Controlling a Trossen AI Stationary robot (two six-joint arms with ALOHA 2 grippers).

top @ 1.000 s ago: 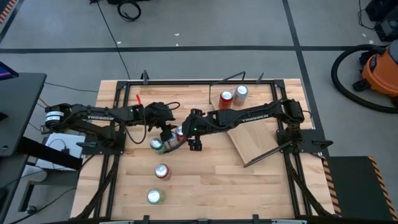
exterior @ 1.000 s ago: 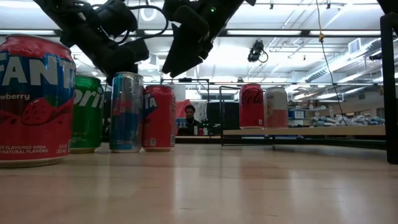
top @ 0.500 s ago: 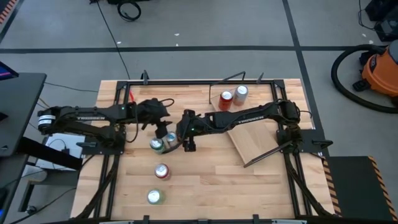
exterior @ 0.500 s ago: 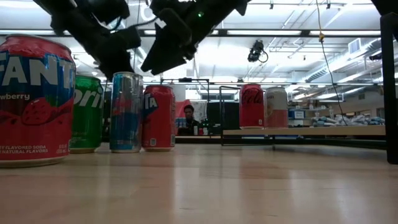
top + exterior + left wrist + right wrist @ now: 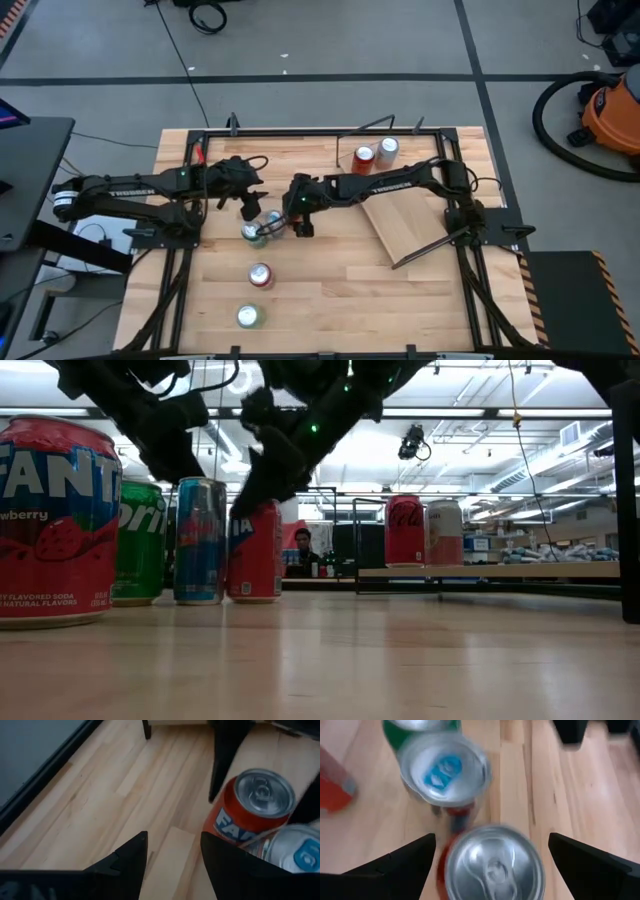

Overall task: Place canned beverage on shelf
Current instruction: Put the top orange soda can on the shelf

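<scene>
The wood-plank table (image 5: pixel 330 290) carries a black rod frame, and on its right half the shelf (image 5: pixel 405 225), a small light-wood board set askew with thin black rods at its edges, stands raised on thin black legs; two cans already stand at its far end, a red can (image 5: pixel 363 159) and a silver-topped pale can (image 5: pixel 387 149) just beside it. The right arm reaches across from the right side of the table to a cluster of three cans at the centre-left, and the right gripper (image 5: pixel 490 862) has its fingers spread wide with the red Fanta can (image 5: pixel 492 865) standing upright between them; the pictures do not show the pads touching its wall. Touching or nearly touching that can is a slim blue can (image 5: pixel 445 767) with a blue tab, and behind it a green Sprite can (image 5: pixel 138 542). The left arm lies along the table's left side, and the left gripper (image 5: pixel 172 852) hangs open above bare planks just beside the same cluster, holding nothing. Nearer the front edge, well apart from the cluster, stand another red Fanta strawberry can (image 5: pixel 260 275) and a green-rimmed can (image 5: pixel 247 317). In the low view a person (image 5: pixel 304 550) sits far behind the table.
</scene>
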